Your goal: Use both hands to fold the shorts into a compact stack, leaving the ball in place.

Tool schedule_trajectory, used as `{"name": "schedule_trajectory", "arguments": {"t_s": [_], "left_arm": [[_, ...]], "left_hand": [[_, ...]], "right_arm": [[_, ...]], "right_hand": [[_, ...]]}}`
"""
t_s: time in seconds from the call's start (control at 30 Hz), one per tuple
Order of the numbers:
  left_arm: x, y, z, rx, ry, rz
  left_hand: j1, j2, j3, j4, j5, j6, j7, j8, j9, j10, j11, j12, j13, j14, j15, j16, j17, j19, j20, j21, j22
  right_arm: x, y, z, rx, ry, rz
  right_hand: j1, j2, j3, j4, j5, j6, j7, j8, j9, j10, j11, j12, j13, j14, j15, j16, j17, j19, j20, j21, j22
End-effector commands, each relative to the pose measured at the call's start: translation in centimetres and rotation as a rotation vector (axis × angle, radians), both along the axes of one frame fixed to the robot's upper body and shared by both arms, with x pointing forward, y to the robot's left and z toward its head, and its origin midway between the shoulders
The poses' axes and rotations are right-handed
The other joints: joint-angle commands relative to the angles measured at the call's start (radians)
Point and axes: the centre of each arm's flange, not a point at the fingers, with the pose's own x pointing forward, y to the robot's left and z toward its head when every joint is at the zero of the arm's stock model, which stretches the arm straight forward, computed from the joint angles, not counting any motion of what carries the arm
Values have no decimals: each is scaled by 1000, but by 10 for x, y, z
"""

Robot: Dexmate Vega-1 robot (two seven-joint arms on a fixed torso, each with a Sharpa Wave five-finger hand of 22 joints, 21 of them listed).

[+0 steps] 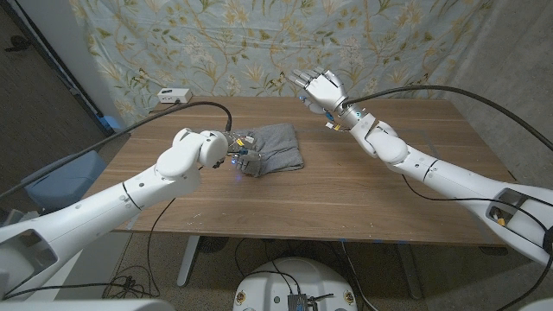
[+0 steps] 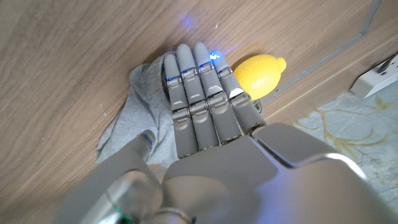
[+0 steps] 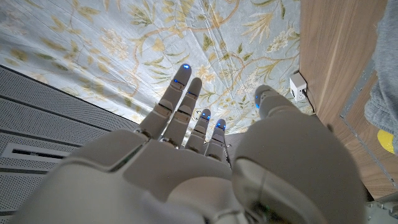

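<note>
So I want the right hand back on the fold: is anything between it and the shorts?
Nothing visible. The right hand is raised, fingers spread, beyond the shorts, with bare table between them. The left hand is moving just above the shorts' near left edge; the yellow ball lies beside them.

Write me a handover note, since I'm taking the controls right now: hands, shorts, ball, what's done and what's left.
Left hand: fingers moving just above the edge of the grey shorts, not pressing.
Right hand: raised above the table's far side, fingers apart, holding nothing.
Shorts: bunched into a rough folded pile, left of table centre.
Yellow ball: lemon-shaped, on the table beside the shorts, just past the left fingertips.
Done: partly folded. Left: tidy into a compact stack; avoid the ball.
</note>
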Motion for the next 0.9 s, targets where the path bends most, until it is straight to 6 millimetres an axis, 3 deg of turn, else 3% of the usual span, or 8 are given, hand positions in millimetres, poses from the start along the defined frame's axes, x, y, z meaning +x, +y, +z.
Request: {"name": "schedule_trajectory", "arguments": {"t_s": [0.03, 0.17, 0.27, 0.3, 0.4, 0.53, 0.77, 0.9], "left_arm": [[-24, 12, -17, -50, 67, 200], [-42, 10, -11, -33, -106, 132], [-58, 8, -6, -7, -262, 84], [-63, 7, -5, 3, -324, 66], [-79, 7, -2, 9, -519, 9], [-96, 10, 0, -32, -710, -79], [-109, 20, 3, -214, -885, -260], [-109, 23, 6, -309, -880, -329]], "left_hand": [[-7, 29, 21, 1, 1, -9, 30, 2, 11, 40, 1, -3, -1, 68, 0, 13, 3, 60, 11, 18, -1], [-1, 39, 42, -1, -1, 4, 32, 11, 23, 59, -23, -6, 0, 99, -26, 12, 3, 56, 5, 13, -1], [7, 42, 60, -4, -6, -12, 10, 8, 31, 42, -38, -16, 9, 78, -37, -6, 4, 19, 27, -2, 0], [10, 43, 70, -5, -10, -27, 6, 4, 34, 29, -40, -21, 15, 52, -36, -19, 5, 5, 39, -7, 1], [25, 42, 113, -7, -25, -101, -62, -18, 27, -82, -45, -62, 37, -87, -47, -52, 9, -103, 88, -49, 6], [29, 41, 126, -8, -30, -109, -88, -15, 24, -107, -52, -68, 44, -130, -50, -52, 10, -159, 93, -69, 7], [36, 26, 138, -22, -35, -149, -108, -22, 20, -164, -55, -83, 55, -181, -50, -53, 10, -193, 98, -81, 10], [41, 15, 145, -37, -39, -247, -133, -33, 15, -295, -53, -113, 58, -274, -24, -53, 14, -238, 115, -95, 13]], "right_arm": [[-15, 7, -6, -21, -7, -18], [-19, 7, -6, -25, -12, -32], [-22, 8, -5, -25, -18, -39], [-23, 8, -5, -23, -18, -40], [-25, 9, -6, -21, -19, -41], [-27, 9, -9, -13, -19, -43], [-32, 5, -13, 41, -21, -23], [-38, 4, -14, 98, -19, 12]], "right_hand": [[-1, 10, 8, 2, -3, 14, -3, 3, 3, 8, 3, 4, 0, 7, -164, 5, 2, 10, 1, 1, 3], [-2, 10, 9, 1, -5, 15, -4, 3, 2, 10, 4, 5, 0, 8, -164, 6, 2, 10, 1, 0, 3], [-2, 10, 10, 0, -6, 15, -4, 2, 2, 9, 4, 4, 0, 9, -164, 6, 1, 10, 2, 0, 3], [-2, 10, 11, 0, -6, 14, -4, 2, 2, 9, 4, 4, 0, 10, -164, 6, 1, 10, 2, 0, 3], [-2, 10, 11, -1, -7, 13, -5, 2, 2, 8, 4, 4, 0, 9, -164, 6, 1, 10, 2, -1, 3], [-2, 10, 12, -2, -8, 13, -4, 1, 2, 8, 3, 4, 0, 9, -163, 6, 0, 10, 2, -1, 3], [-4, 9, 15, -5, -12, 32, -3, 8, 2, 17, 3, 7, 0, 9, -163, 5, -1, 10, 3, -3, 3], [-6, 9, 17, -6, -15, 43, -6, 11, 2, 24, 4, 9, 0, 9, -162, 6, -2, 11, 4, -4, 3]]}}
